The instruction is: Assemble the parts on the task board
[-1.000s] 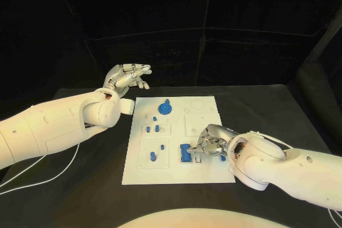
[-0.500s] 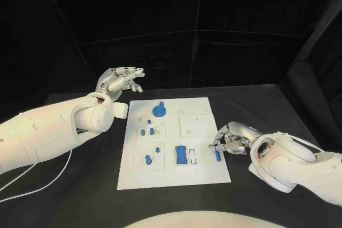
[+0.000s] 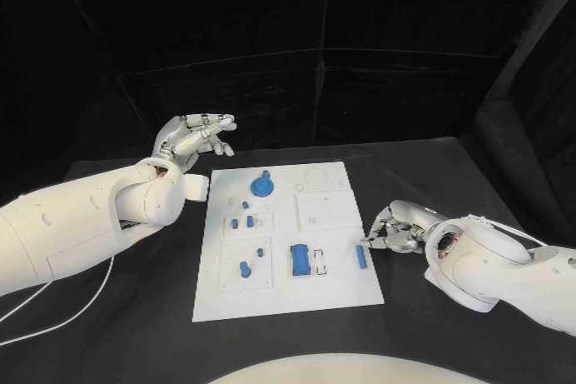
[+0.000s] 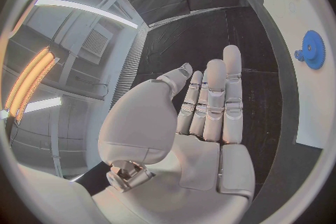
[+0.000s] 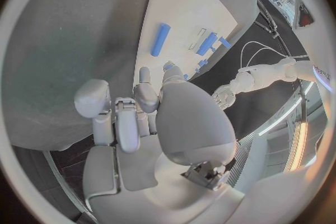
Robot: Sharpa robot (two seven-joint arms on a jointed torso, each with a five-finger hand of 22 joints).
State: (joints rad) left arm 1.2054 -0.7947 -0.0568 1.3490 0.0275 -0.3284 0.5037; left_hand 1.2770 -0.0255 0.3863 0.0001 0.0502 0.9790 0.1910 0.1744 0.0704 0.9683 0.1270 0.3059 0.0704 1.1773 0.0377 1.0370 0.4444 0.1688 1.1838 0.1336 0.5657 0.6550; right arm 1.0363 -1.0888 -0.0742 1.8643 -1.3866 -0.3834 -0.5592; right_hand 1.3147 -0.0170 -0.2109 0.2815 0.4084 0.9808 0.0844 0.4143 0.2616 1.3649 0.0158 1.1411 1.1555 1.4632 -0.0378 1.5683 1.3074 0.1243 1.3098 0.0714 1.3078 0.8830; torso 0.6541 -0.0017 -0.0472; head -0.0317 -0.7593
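Right hand [image 3: 394, 231] withdrawn | blue part [image 3: 360, 256] beside it | seemingly empty

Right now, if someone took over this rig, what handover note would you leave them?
Left hand: raised beyond the board's far left corner, fingers apart, holds nothing.
Right hand: at the board's right edge, fingers curled in, apparently holding nothing.
White rectangular task board: blue round gear near the far edge; large blue rectangular block in the near middle; slim blue bar lying near the right edge, beside the right hand; small blue pieces on the left.
Left: the slim bar looks unseated; assembly unfinished.
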